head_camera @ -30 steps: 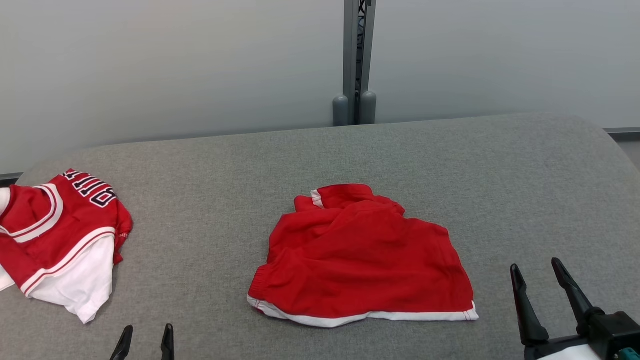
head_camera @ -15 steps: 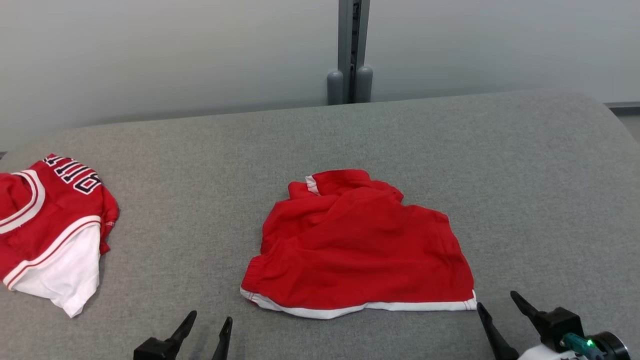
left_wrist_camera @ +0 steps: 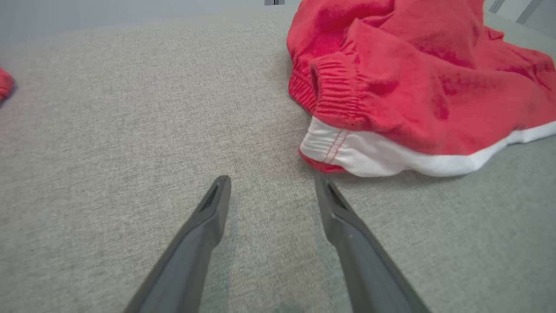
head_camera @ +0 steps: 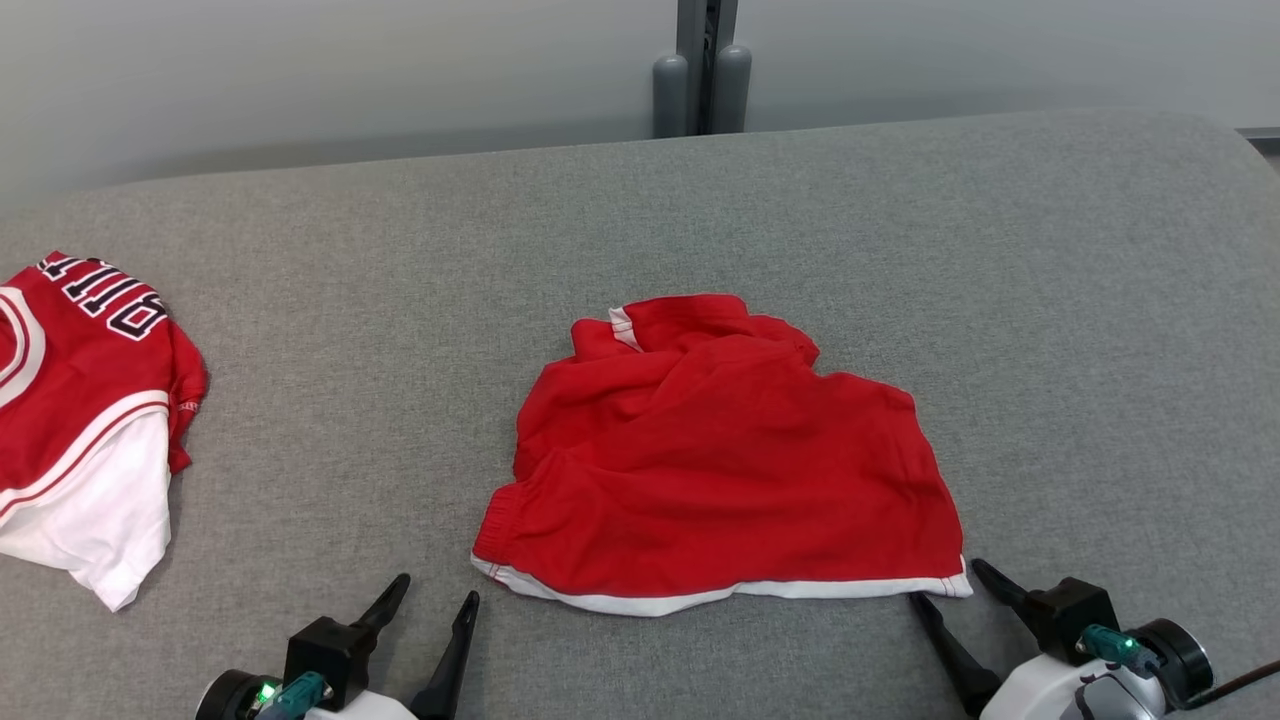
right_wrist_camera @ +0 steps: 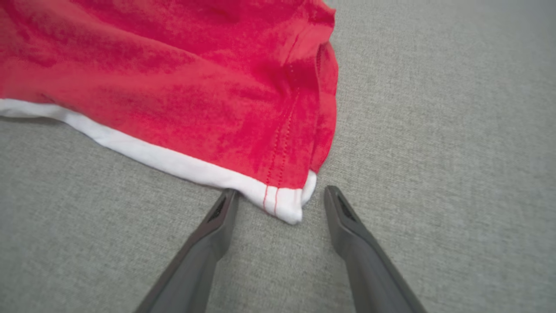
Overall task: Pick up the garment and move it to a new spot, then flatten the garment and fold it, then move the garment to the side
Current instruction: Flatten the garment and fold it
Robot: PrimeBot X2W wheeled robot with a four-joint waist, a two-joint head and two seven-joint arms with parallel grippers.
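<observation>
Bare grey fabric-covered desk [head_camera: 350, 400] lay open on all sides of the crumpled red shorts with a white hem [head_camera: 720, 470], the only bulk at the middle. A wide lane ran between them and the red-and-white lettered jersey [head_camera: 80, 400] at the left edge. The left claw [head_camera: 435, 590], spread wide, stood over bare cloth just beside the hem's left corner. The right claw [head_camera: 945, 583], also spread, had the hem's right corner between its fingertips.

The left gripper [head_camera: 437, 588] and right gripper [head_camera: 945, 581] have neared the garment's [head_camera: 720, 470] corners.

Crumpled red cloth shorts [head_camera: 720, 460] lie centred on the grey fabric-covered table [head_camera: 400, 300], a red-and-white jersey [head_camera: 80, 400] well apart to their left; the left gripper [head_camera: 437, 588] is just before their near-left corner, the right gripper [head_camera: 944, 580] astride the near-right corner
</observation>
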